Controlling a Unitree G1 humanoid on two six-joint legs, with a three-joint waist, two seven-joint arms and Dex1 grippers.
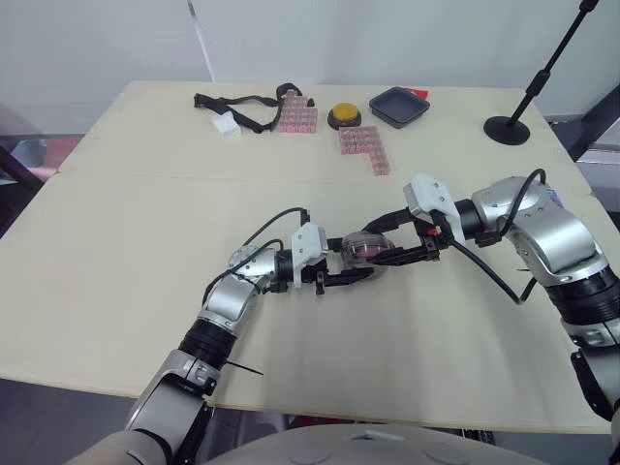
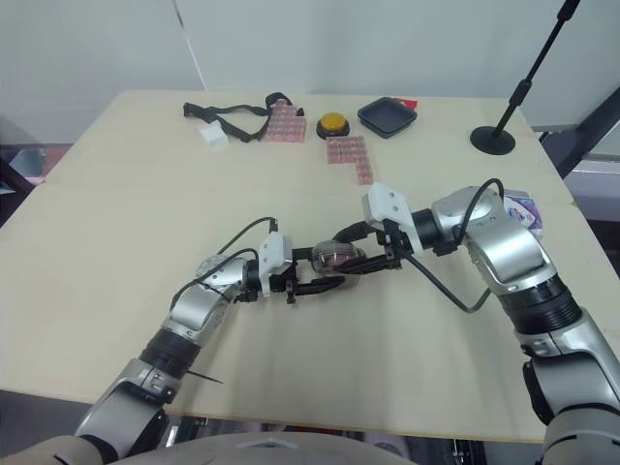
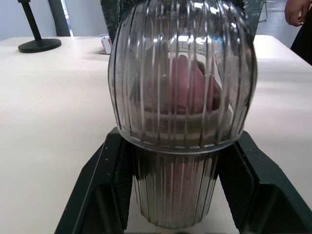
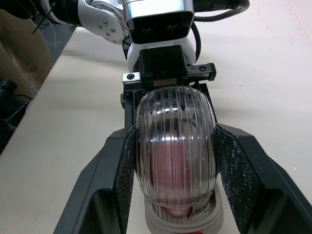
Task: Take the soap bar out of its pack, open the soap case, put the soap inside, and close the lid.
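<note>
Soap case (image 1: 363, 250): clear ribbed plastic, domed lid over ribbed base, near mid tabletop (image 1: 116, 252), slightly to robot's right. It sits between the two claws. Can't tell if its underside touches the tabletop.

Soap bar (image 3: 187, 85): pink, inside the case, seen through the lid ribs. R wrist view shows a pink edge under the lid rim at the near end.

Lid: lies over the base. Can't tell whether it is fully seated.

L claw (image 1: 358, 272): reaches in from robot's left and is closed narrow on the case. L wrist view: black fingers (image 3: 100, 195) lie on either side of the base and press its ribbed walls, w/ the dome above them.

R claw (image 1: 383, 257): reaches in from robot's right, opposite the L claw, and is also clamped on the case. R wrist view: fingers (image 4: 114, 185) flank the dome and their pads lie against both long sides.

Far side of tabletop, well apart from the case:
- black strap (image 1: 247, 105) w/ small white box (image 1: 227, 126) just beside it
- two groups of pink blocks (image 1: 296, 114) (image 1: 364, 147)
- yellow push button (image 1: 343, 117) between the groups
- black tray (image 1: 399, 105)
- round stand base (image 1: 508, 128) at far R

Small white-purple box (image 2: 523, 208) lies behind the R forearm, partly hidden.

A person's hand (image 3: 297, 12) is at the tabletop's far edge in L wrist view.
</note>
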